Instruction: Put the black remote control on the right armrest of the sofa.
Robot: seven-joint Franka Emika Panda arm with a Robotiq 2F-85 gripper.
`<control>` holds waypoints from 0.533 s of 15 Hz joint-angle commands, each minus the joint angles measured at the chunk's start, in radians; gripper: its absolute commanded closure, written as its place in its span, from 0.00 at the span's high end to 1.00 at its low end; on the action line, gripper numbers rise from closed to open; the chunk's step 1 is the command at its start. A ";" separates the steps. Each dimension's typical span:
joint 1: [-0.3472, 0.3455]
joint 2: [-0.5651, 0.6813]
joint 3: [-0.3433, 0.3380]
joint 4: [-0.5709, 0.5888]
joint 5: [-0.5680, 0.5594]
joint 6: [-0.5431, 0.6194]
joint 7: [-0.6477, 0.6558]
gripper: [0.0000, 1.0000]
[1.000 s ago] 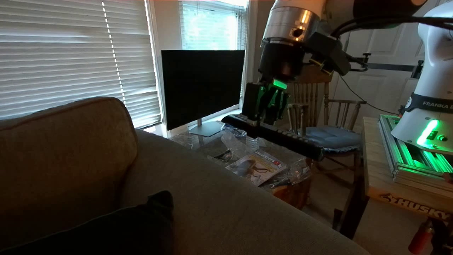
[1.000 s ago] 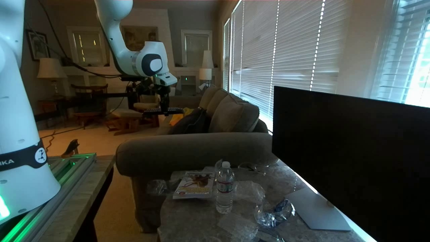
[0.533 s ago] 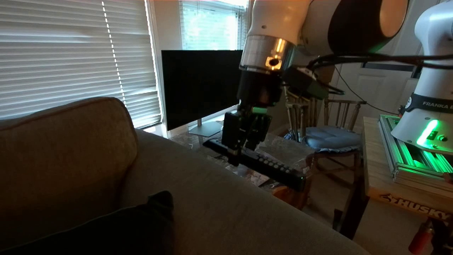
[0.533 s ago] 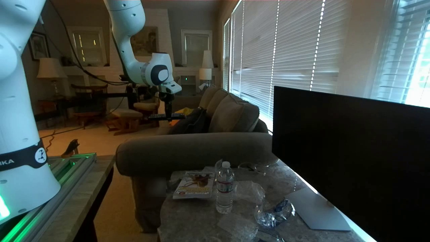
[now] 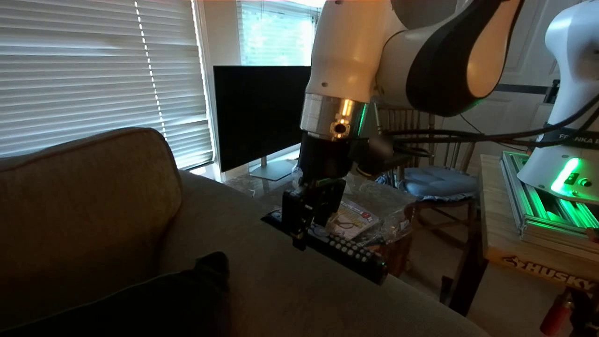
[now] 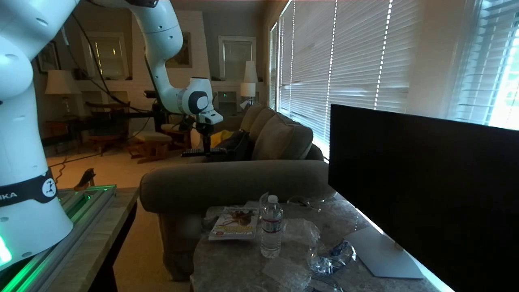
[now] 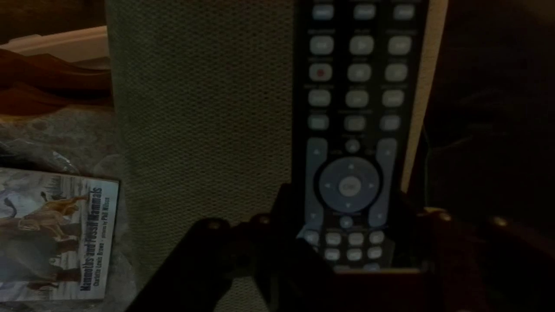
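The black remote control (image 5: pixel 351 255) is held flat and crosswise in my gripper (image 5: pixel 309 233). My gripper is shut on the remote's long sides; it also shows in an exterior view (image 6: pixel 207 151). In the wrist view the remote's buttons (image 7: pixel 357 99) face up between the dark fingers (image 7: pixel 284 216). Beneath it lies the tan right armrest (image 7: pixel 199 108) of the sofa (image 5: pixel 89 206). In an exterior view the remote sits just above the top line of the armrest (image 6: pixel 239 178). Whether it touches the fabric I cannot tell.
A dark cushion (image 5: pixel 187 299) lies on the sofa near the armrest. Beside the armrest a side table (image 6: pixel 227 263) bears a book (image 6: pixel 235 223), a water bottle (image 6: pixel 271 227), plastic wrappers and a large black screen (image 6: pixel 421 194). A wooden chair (image 5: pixel 440 182) stands behind.
My gripper has come down with the remote in both exterior views. The remote has moved from higher up to low over the armrest. It stays gripped.
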State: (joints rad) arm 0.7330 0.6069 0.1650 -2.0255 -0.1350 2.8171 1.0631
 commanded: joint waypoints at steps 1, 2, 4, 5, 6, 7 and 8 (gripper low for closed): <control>0.019 0.052 -0.014 0.071 0.048 -0.038 -0.050 0.27; 0.020 0.060 -0.015 0.079 0.052 -0.046 -0.055 0.27; 0.023 0.075 -0.018 0.091 0.055 -0.058 -0.060 0.27; 0.022 0.082 -0.017 0.097 0.058 -0.060 -0.063 0.27; 0.008 0.084 -0.003 0.100 0.069 -0.066 -0.077 0.27; 0.026 0.059 -0.030 0.059 0.055 -0.038 -0.058 0.52; 0.026 0.064 -0.029 0.064 0.060 -0.040 -0.064 0.52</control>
State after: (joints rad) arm 0.7363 0.6731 0.1571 -1.9628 -0.1105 2.7770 1.0252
